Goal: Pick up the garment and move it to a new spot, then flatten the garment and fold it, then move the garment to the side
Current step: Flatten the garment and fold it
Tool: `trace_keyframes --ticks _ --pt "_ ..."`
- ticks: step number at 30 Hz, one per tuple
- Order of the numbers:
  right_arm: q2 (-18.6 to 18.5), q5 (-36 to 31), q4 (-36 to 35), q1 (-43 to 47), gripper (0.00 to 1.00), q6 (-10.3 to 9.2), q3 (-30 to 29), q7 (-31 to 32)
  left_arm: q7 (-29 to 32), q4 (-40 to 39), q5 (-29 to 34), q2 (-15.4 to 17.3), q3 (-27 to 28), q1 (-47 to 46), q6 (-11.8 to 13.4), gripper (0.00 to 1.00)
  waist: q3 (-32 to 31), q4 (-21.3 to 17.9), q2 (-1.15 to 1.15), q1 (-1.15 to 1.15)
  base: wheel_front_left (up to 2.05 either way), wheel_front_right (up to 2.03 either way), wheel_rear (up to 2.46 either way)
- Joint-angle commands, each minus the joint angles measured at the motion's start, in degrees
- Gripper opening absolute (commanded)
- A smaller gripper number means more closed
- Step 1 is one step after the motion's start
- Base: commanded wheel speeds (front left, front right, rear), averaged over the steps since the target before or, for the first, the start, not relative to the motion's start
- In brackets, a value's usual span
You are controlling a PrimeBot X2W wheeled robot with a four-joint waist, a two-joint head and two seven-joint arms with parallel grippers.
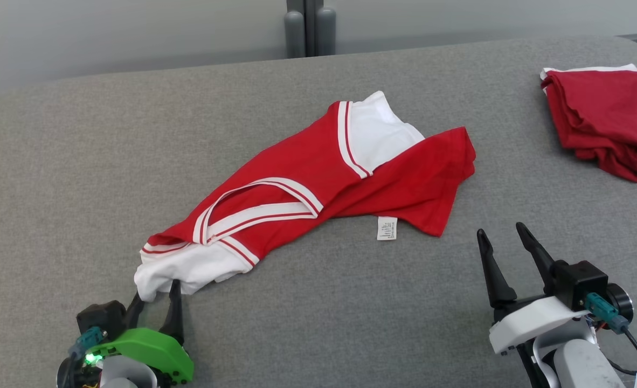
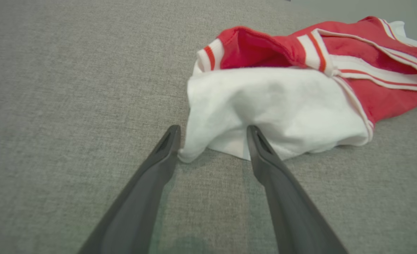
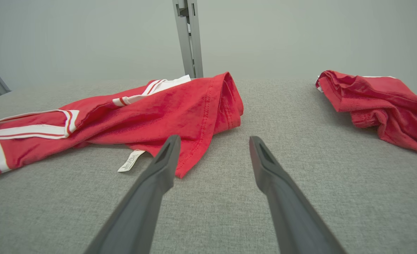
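While a crumpled red-and-white garment lies on coarse grey cloth, the spread left gripper straddles its sleeve; right gripper hovers, spread.

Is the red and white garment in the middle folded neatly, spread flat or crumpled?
Crumpled. The garment lies bunched and twisted on the grey surface, with its label sticking out; no neat fold shows.
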Motion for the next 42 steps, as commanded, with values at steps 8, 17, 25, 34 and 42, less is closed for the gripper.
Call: trace_keyframes --ticks 8,17,25,34,42 --pt "-0.2 -0.9 3.8 -3.7 1.0 -0.09 0.9 0.0 -0.6 -4.7 -4.4 1.9 -3.2 0.4 -0.3 0.0 1.1 1.8 0.0 0.0 0.0 0.0 0.0" --pt "-0.3 1.6 18.2 -11.1 1.0 -0.09 2.1 0.3 -0.5 -12.4 -4.3 2.6 -4.1 3.9 -0.3 0.0 1.8 4.4 0.0 0.0 0.0 0.0 0.0" --pt "-0.2 1.3 31.8 -18.7 1.0 -0.09 1.7 0.4 -0.6 -16.2 -3.1 2.3 -4.3 4.4 -0.3 0.0 2.8 6.2 0.0 0.0 0.0 0.0 0.0" --pt "-0.1 0.5 37.9 -21.8 0.0 -0.06 6.1 0.6 -0.6 -17.4 -2.3 2.4 -3.5 4.9 -0.3 0.0 3.0 5.6 0.0 0.0 0.0 0.0 0.0" --pt "-0.2 3.8 31.3 -21.3 0.0 -0.06 7.0 0.0 -0.6 -21.4 -4.5 2.9 -3.4 4.9 -0.3 0.0 1.0 3.8 0.0 0.0 0.0 0.0 0.0"
